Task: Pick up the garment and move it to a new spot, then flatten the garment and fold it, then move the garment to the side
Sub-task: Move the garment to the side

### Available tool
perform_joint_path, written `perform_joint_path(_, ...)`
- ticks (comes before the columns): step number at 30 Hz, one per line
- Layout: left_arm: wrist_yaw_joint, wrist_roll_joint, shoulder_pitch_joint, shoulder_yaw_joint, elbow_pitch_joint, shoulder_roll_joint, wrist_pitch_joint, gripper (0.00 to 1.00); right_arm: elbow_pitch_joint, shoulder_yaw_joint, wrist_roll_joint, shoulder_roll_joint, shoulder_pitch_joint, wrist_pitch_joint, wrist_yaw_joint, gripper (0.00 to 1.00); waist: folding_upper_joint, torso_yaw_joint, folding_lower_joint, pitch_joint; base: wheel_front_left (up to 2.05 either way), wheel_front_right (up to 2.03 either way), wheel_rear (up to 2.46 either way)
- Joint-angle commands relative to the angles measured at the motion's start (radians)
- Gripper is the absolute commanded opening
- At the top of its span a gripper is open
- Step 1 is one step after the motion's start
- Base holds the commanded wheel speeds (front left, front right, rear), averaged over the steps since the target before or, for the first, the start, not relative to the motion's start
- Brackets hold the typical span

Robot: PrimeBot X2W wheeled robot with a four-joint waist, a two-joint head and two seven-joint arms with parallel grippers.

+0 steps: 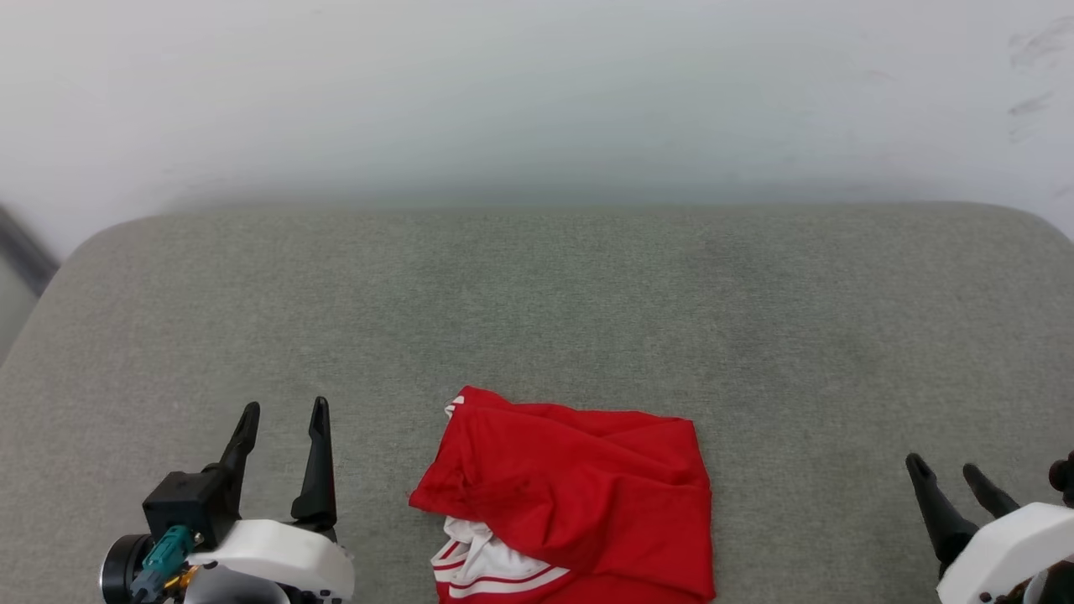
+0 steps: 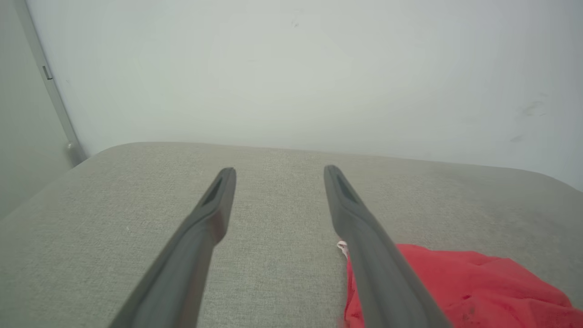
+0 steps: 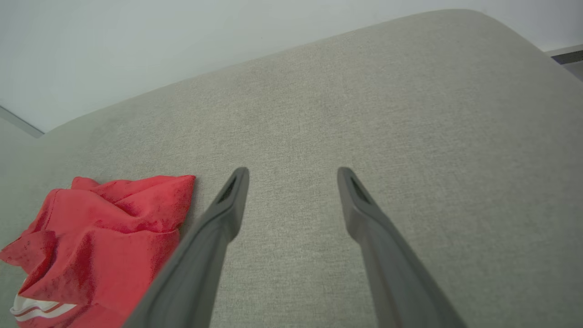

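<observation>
Now, the step: It looks like the very first one. Nothing is picked up yet, so the lift and the move to a new spot must wait for a grasp.
Shirt: The crumpled red jersey shirt with a white, red-striped sleeve lies in a heap on the soft grey cloth cushion. It is close to the front edge, between the two grippers, and touches neither one. The white sleeve peeks out from under the red cloth on the near side.
Left gripper: The left gripper is low at the left, just beside the shirt. Its two long dark fingers point away toward the plain white wall. Its jaws are wide apart and hold nothing.
Right gripper: The right gripper is low at the right, farther from the shirt. Its fingers lean a little to the left. Its jaws are wide apart too, with nothing between them.
Next move: I think a gripper must swing in toward the middle, dip down to the heap, and pinch a thick fold of red cloth.
Take care: The cloth is soft and floppy, so a thin pinch may slip out.
</observation>
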Motion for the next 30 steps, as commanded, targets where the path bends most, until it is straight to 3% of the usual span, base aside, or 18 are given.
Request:
perform_joint_path(1,-0.005,0.01,-0.013,0.003,0.002,-0.005,-0.004,1.0,0.019,-0.005,0.017,-0.014,-0.016,0.025,0.0,1.0,-0.0001,0.015,0.0,0.006,0.0,0.0,0.0)
perform_joint_path(5,-0.016,0.018,-0.031,0.004,0.004,-0.022,-0.006,1.0,0.128,-0.015,0.143,-0.048,-0.044,0.178,0.0,1.0,-0.0001,0.049,0.0,0.021,0.0,0.0,0.0)
perform_joint_path(13,-0.043,0.041,-0.082,0.006,0.015,-0.059,-0.008,1.0,0.298,0.006,0.404,0.007,-0.135,0.418,0.0,1.0,-0.0001,0.109,0.0,0.083,0.0,0.0,0.0)
perform_joint_path(21,-0.068,0.065,-0.12,0.019,0.025,-0.089,-0.009,1.0,0.428,0.082,0.614,0.046,-0.25,0.423,0.0,1.0,-0.0001,0.147,0.0,0.146,0.0,0.0,0.0)
perform_joint_path(24,-0.078,0.072,-0.126,0.024,0.031,-0.095,-0.009,1.0,0.479,0.123,0.642,0.05,-0.278,0.407,0.0,1.0,-0.0001,0.15,0.0,0.155,0.0,0.0,0.0)
perform_joint_path(25,-0.078,0.073,-0.126,0.026,0.035,-0.097,-0.009,1.0,0.494,0.138,0.645,0.047,-0.286,0.401,0.0,0.76,-0.0001,0.151,0.0,0.157,0.0,0.0,0.0)
perform_joint_path(26,-0.082,0.076,-0.126,0.028,0.038,-0.098,-0.009,1.0,0.504,0.15,0.648,0.042,-0.291,0.393,-0.001,0.31,-0.0001,0.152,0.0,0.157,0.0,0.0,0.0)
perform_joint_path(27,-0.084,0.078,-0.127,0.029,0.041,-0.101,-0.009,1.0,0.516,0.161,0.656,0.039,-0.295,0.388,-0.001,0.0,-0.0001,0.152,0.0,0.156,0.0,0.0,0.0)
perform_joint_path(30,-0.089,0.08,-0.118,0.034,0.05,-0.107,-0.009,1.0,0.523,0.202,0.66,0.018,-0.305,0.364,0.0,0.0,-0.0001,0.148,0.0,0.141,0.0,0.0,0.0)
